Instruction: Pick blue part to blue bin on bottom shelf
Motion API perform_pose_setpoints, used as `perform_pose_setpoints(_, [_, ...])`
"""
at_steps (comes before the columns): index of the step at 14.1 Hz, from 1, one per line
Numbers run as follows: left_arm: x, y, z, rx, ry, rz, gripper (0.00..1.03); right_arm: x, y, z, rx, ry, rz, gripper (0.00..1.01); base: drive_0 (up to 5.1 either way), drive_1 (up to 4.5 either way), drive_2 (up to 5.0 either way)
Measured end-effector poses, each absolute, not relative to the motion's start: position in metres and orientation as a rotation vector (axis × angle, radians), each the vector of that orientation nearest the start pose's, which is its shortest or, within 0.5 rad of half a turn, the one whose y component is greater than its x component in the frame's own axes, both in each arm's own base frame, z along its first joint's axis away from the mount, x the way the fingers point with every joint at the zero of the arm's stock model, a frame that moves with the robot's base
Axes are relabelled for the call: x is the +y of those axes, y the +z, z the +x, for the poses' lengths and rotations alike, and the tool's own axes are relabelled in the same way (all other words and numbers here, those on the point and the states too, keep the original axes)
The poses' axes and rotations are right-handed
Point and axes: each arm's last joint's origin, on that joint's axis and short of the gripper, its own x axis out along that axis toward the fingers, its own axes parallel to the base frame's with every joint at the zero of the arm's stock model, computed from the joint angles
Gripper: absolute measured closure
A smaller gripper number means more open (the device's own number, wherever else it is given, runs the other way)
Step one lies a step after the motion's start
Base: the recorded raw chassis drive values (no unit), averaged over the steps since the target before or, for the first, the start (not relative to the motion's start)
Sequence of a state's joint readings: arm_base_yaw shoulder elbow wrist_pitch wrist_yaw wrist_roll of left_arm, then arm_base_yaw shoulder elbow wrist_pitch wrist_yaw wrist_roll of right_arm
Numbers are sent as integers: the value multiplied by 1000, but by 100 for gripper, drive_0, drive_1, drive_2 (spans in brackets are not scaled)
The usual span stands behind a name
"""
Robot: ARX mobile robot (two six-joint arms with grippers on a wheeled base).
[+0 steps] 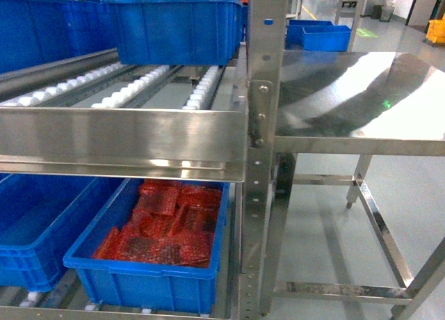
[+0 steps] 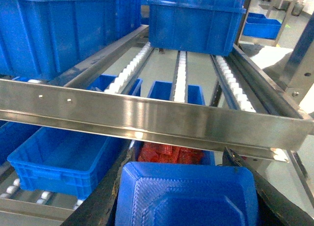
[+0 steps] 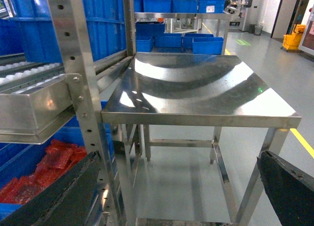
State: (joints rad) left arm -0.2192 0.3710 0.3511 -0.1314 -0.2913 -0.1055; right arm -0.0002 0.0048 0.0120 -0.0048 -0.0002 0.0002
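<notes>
Head view: lower left of the frame holds an empty blue bin (image 1: 35, 236), then a blue bin of red packets (image 1: 149, 275) under the riveted steel rail (image 1: 122, 136); the steel table (image 1: 361, 101) fills the right. Blue bins show in every view. Left gripper (image 2: 186, 196) is clamped on a blue tray (image 2: 186, 199). Right gripper (image 3: 181, 191) is spread wide, holding nothing.
</notes>
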Motion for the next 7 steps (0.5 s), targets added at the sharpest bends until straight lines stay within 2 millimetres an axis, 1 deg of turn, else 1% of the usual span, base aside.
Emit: perform_pose_setpoints(7, [-17, 240, 114, 145, 80, -66, 59, 0, 167, 97, -5, 0, 0, 3, -503, 242, 242])
